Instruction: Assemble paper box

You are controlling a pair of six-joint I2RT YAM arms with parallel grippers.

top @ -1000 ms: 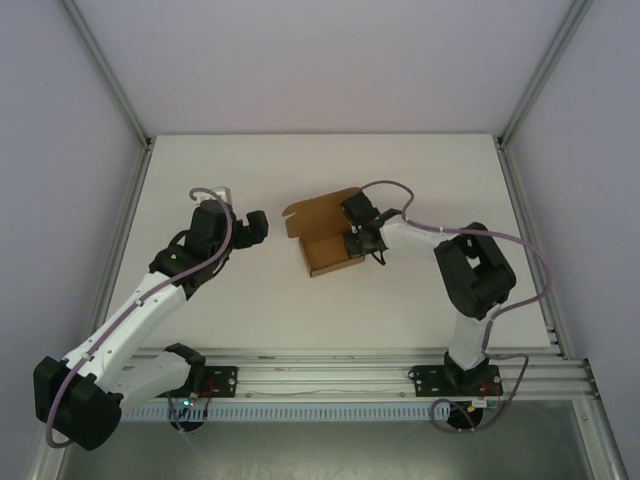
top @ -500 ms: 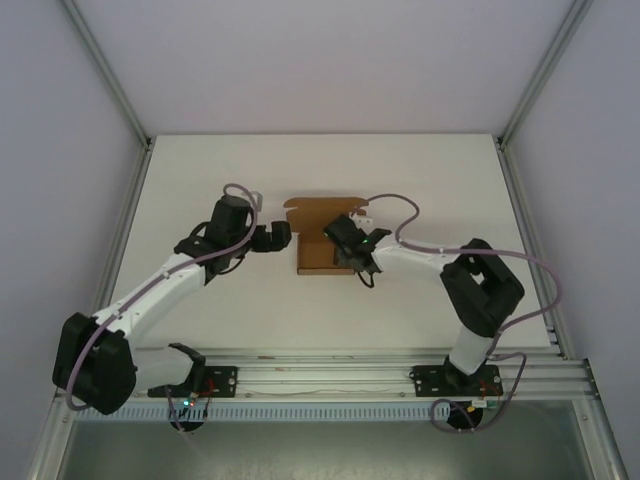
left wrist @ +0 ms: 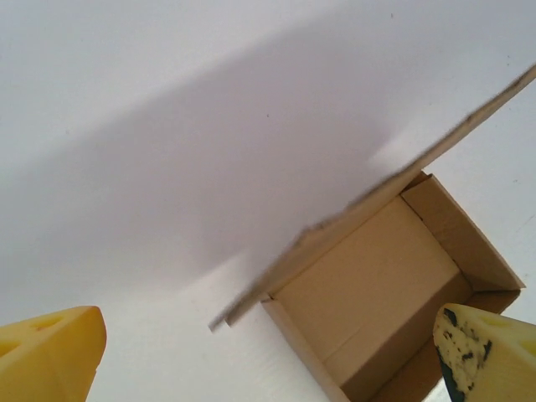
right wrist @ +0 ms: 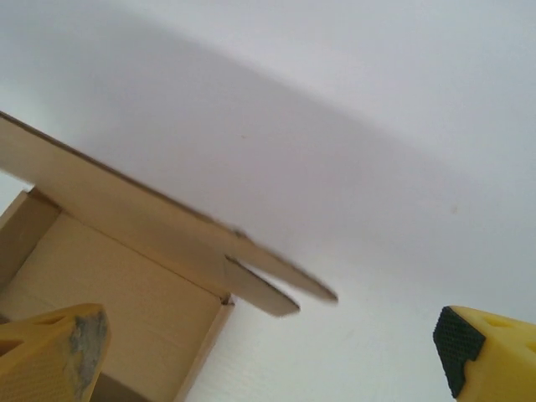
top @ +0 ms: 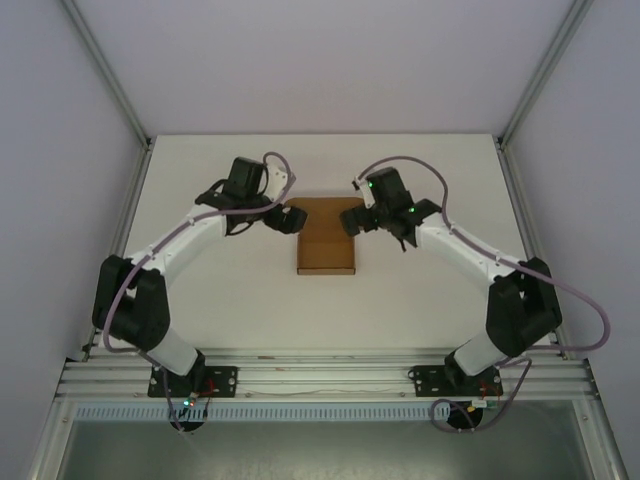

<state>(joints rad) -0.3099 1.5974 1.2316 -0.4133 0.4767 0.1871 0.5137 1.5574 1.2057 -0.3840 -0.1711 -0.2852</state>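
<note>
Both pincers gape wide at the far end of the paper box [top: 325, 240], gripping nothing.
The box lies in the middle of the table [top: 220, 290]. The left gripper [top: 291, 218] sits just beside its far-left corner and the right gripper [top: 352, 221] over its far-right corner, each with jaws spread and empty. From the left wrist, yellow fingers [left wrist: 50, 356] frame the lid [left wrist: 377, 193], which slants up off the open tray instead of lying flat.

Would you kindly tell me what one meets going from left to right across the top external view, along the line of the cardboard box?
In order: left gripper → paper box → right gripper.
</note>
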